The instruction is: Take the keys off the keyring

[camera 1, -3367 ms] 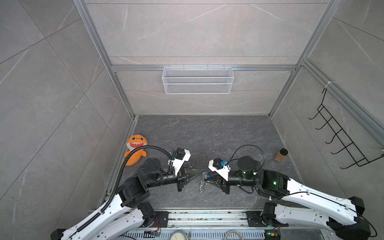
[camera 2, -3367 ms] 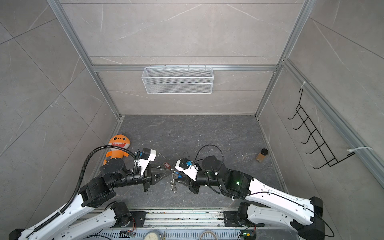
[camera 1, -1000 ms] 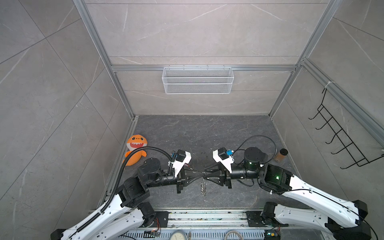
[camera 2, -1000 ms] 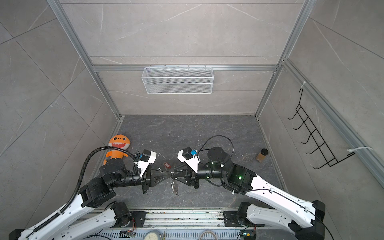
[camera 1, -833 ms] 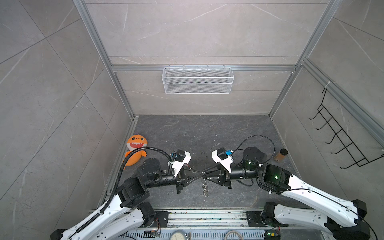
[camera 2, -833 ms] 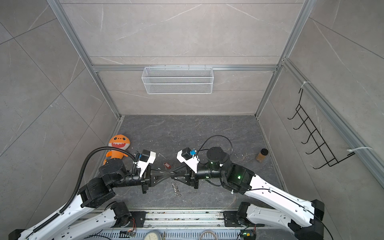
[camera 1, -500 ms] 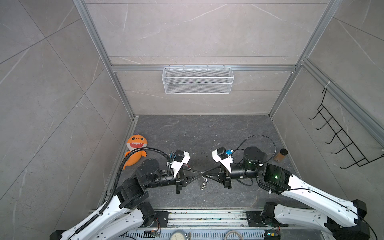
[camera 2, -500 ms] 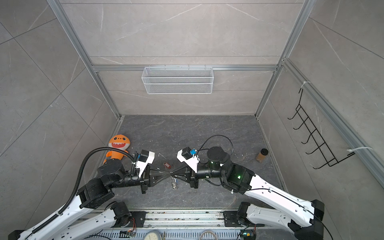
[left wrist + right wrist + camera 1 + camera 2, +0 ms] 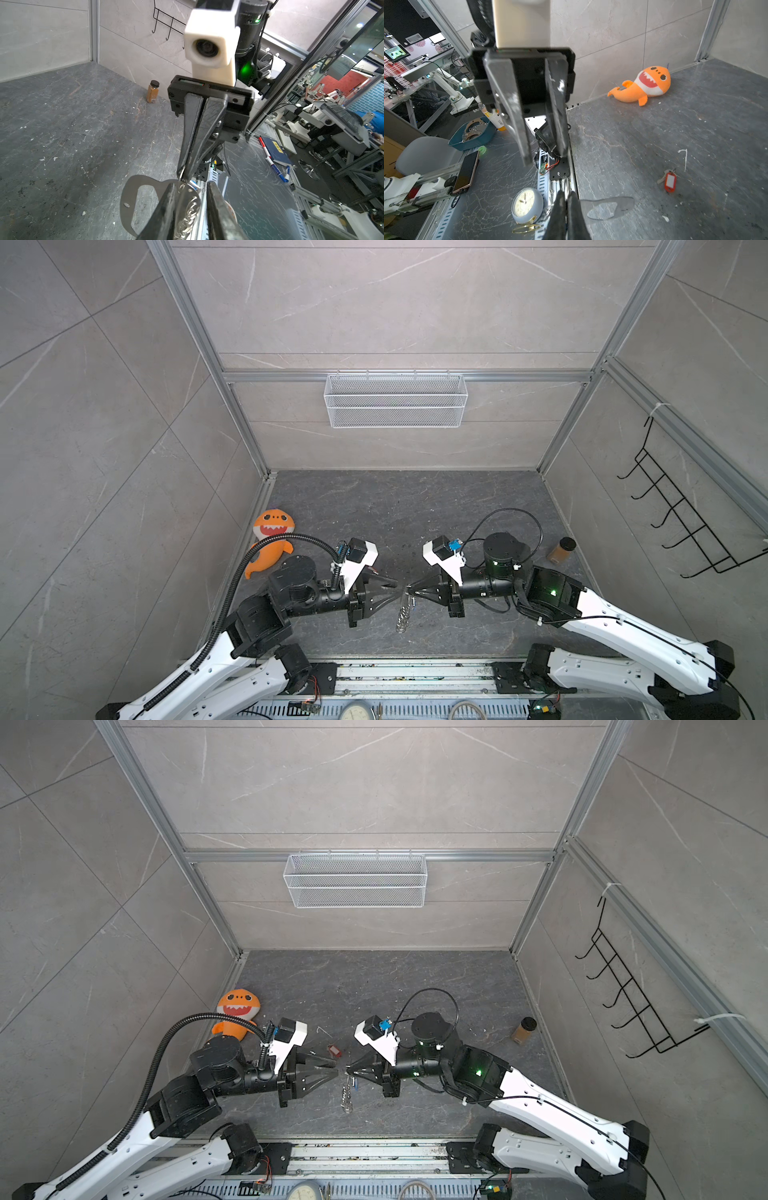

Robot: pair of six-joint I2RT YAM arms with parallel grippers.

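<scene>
Left wrist view shows the right gripper (image 9: 184, 175) pinched shut on the top ring of the keyring (image 9: 127, 207), so its chain and strap dangle above the worktop (image 9: 83, 124). The left gripper (image 9: 545, 156) stands spread beside it, probably to regrip. The red-tagged key (image 9: 670, 181) lies loose on the worktop.

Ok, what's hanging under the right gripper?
The keyring dangles from the right gripper, jaws shut on its top end. A blue tag shows beside the chain.
</scene>
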